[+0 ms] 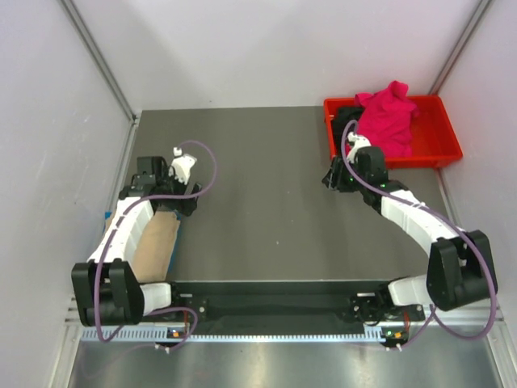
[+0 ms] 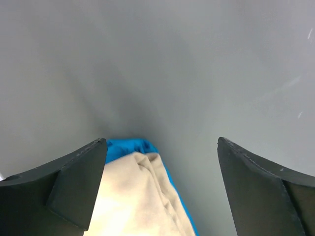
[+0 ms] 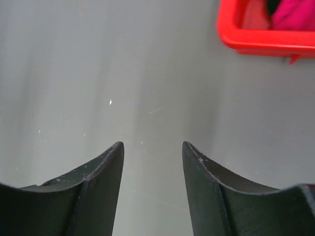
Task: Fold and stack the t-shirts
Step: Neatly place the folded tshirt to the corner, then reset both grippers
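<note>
Surface (image 1: 266,210) with red tray (image 1: 440,153) upper right, magenta-pink t-shirt (image 1: 388,117) inside; beige-tan t-shirt (image 1: 153,246) on bright blue t-shirt (image 2: 125,146), lower left. Both empty: left fingers (image 2: 74,187) wide open, right fingers (image 3: 93,191) half open. Lift left straight up, no dragging.

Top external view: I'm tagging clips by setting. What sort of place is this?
Likely a robot lab test cell: plain grey walls enclose the table, the left arm and right arm are bolted at its near edge, and a red tray holds a magenta t-shirt.
</note>
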{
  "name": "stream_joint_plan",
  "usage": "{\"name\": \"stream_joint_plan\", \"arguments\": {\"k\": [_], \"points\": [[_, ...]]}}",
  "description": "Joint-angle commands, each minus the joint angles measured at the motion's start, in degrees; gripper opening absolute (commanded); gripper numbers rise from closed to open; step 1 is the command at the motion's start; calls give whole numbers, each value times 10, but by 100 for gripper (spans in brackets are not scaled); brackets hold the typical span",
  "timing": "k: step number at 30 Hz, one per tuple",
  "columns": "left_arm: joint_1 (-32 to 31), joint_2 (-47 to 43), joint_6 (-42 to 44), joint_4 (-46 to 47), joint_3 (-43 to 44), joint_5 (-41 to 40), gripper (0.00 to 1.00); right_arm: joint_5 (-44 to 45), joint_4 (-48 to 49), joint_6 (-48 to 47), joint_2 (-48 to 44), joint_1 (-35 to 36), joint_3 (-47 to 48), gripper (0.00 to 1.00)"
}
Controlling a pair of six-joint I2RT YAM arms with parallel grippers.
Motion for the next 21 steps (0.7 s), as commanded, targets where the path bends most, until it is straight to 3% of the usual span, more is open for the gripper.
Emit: {"name": "stream_joint_plan", "arguments": {"k": [1, 8, 11, 15, 21], "points": [[0, -29, -58, 45, 31, 1, 99, 13, 10, -14, -50, -20, -15, 52], [-1, -61, -150, 86, -3, -107, 99, 47, -1, -31, -131, -66, -71, 57], [0, -75, -151, 96, -25, -146, 99, 80, 5, -33, -174, -79, -101, 62], [7, -83, -146, 75, -36, -139, 99, 154, 29, -30, -238, -81, -147, 78], [13, -81, -148, 69, -41, -133, 99, 231, 39, -29, -323, -82, -198, 89]]}}
